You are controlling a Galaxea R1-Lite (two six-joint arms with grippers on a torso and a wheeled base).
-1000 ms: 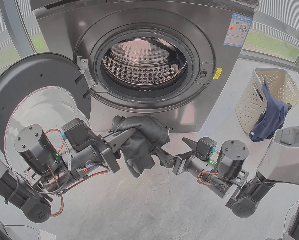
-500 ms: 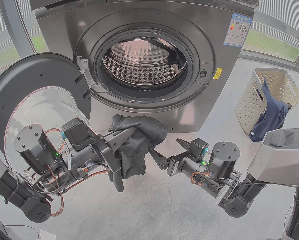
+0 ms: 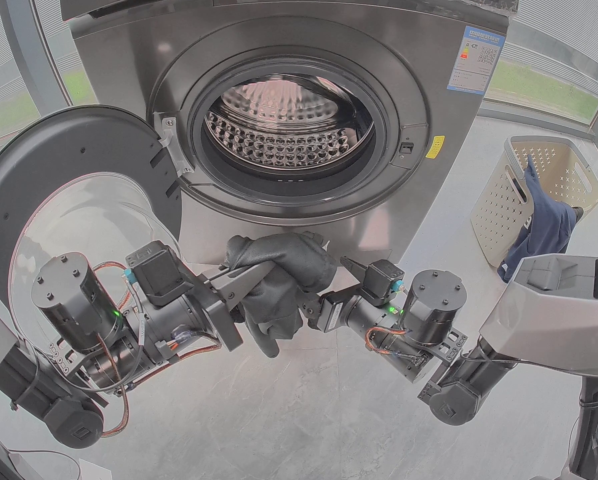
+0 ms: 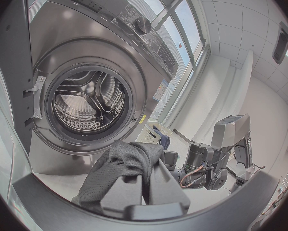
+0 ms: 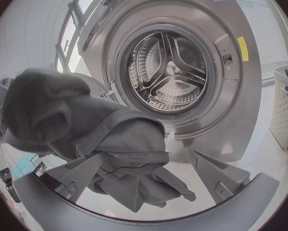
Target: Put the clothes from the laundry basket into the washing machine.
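Hanging dark grey garment (image 3: 287,267), mesh-woven in left wrist view, clamped between left fingers (image 3: 245,279); right fingers (image 5: 214,174) spread apart.

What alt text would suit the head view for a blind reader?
The left gripper clamps a dark grey garment before the open washing machine, with the open right gripper against it. A blue garment hangs over the laundry basket.

Dark grey garment (image 3: 284,269) bunched below open washing machine (image 3: 405,68); blue garment (image 3: 545,235) draped over basket (image 3: 497,209)
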